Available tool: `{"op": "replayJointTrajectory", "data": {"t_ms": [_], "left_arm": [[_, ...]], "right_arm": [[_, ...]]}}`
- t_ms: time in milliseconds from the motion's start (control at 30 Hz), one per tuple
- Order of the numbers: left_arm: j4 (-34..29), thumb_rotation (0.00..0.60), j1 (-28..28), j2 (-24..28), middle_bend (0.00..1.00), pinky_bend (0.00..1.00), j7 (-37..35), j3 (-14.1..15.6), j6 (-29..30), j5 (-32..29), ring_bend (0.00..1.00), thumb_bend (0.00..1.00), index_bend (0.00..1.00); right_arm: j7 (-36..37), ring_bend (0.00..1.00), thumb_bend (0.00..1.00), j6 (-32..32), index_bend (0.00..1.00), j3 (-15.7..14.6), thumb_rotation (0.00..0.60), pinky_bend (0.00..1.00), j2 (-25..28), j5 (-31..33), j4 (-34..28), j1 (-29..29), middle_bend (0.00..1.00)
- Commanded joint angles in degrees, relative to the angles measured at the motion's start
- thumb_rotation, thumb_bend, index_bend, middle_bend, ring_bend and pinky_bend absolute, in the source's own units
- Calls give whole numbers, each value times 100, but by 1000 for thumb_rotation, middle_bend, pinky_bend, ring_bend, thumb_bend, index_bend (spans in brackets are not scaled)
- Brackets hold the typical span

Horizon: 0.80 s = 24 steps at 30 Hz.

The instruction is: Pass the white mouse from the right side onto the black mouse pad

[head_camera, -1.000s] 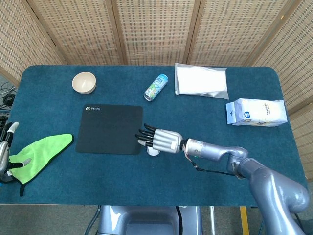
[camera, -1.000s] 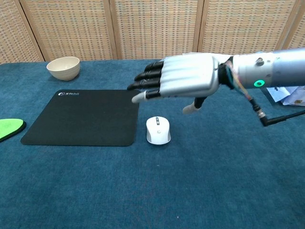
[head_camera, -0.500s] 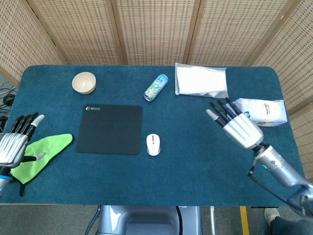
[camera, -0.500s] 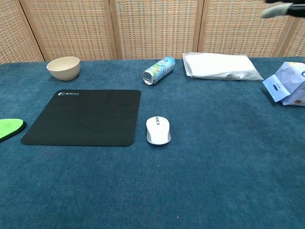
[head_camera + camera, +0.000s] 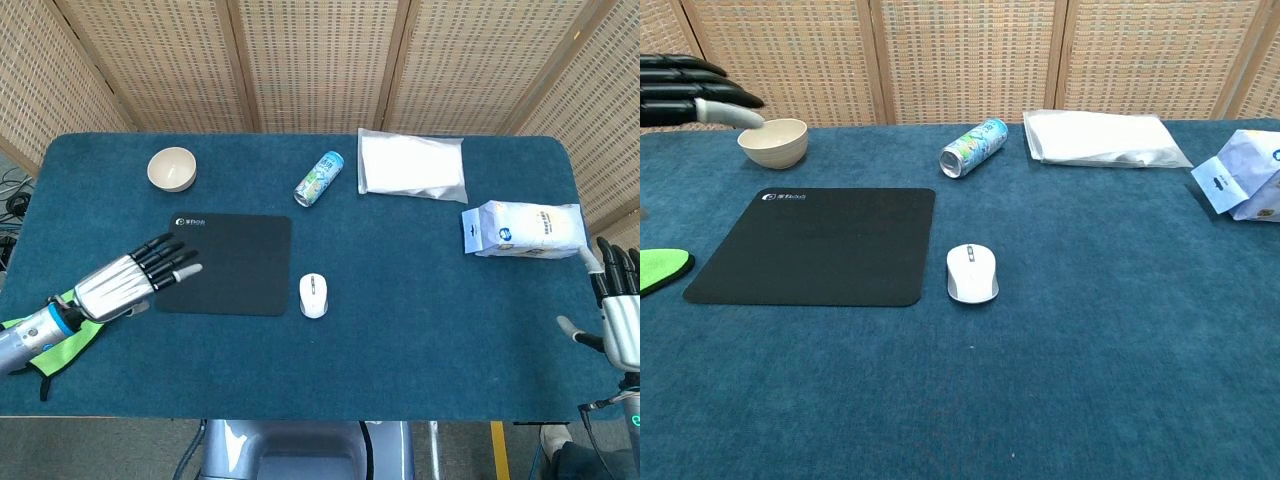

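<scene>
So the white mouse (image 5: 313, 295) is sitting on the desk (image 5: 420, 310) just off the right edge of the black mouse pad (image 5: 226, 262), close beside it but not on it, same spot it had a second ago when my right robot hand was hovering right over it. What's changed is who's in play: I've pulled the right robot hand (image 5: 622, 318) all the way back to the far right edge of the desk, fingers apart and holding nothing, well away from the mouse. Meanwhile the left robot hand (image 5: 135, 277) has swung in from the left side and now reaches over the left part of the pad, fingers spread, empty too; in the chest view only its dark fingertips (image 5: 700, 95) show at the top left, up near the beige bowl (image 5: 773, 141). The green cloth (image 5: 55, 335) is under the left forearm. Way I read it, the right side has dropped the mouse within reach of the other arm, and the rest is the left hand's job: go across the pad, get hold of the mouse and bring it onto the black surface. It's not done yet, since the mouse hasn't crossed the pad edge. The can (image 5: 319, 178), the white pouch (image 5: 412, 166) and the blue-and-white bag (image 5: 523, 229) are out of the way at the back and right.
</scene>
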Motion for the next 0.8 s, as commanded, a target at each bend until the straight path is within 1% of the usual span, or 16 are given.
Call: {"op": "replayJointTrajectory", "data": {"t_ms": [33, 133, 267, 367, 567, 667, 800], "left_arm": [[757, 600, -667, -486, 0, 0, -286, 320, 266, 577, 0, 98, 0], [1060, 600, -1069, -759, 0, 0, -316, 436, 107, 731, 0, 103, 0], [1206, 600, -1475, -1009, 0, 12, -417, 435, -159, 632, 0, 112, 0], [1314, 600, -1785, -1257, 0, 56, -524, 446, -447, 531, 0, 116, 0], [1685, 600, -2272, -1867, 0, 145, -742, 614, -876, 478, 0, 123, 0], [2109, 600, -2581, -2371, 0, 168, -936, 651, -1131, 405, 3, 117, 0], [2758, 600, -2870, -2924, 0, 183, -1245, 767, -1249, 326, 12, 124, 0]], "right_arm": [[-24, 0, 0, 57, 0, 106, 600, 0, 14, -112, -289, -164, 0], [46, 0, 0, 54, 0, 202, 600, 0, -26, -310, -148, -194, 0], [271, 0, 0, -66, 0, 323, 600, 0, -57, -321, 85, -260, 0], [440, 0, 0, -181, 0, 416, 600, 0, -33, -278, 222, -311, 0], [888, 0, 0, -469, 0, 567, 600, 0, -2, -185, 489, -369, 0], [1114, 0, 0, -592, 0, 671, 600, 0, 11, -90, 644, -413, 0], [1254, 0, 0, -683, 0, 740, 600, 0, 14, -117, 726, -453, 0]]}}
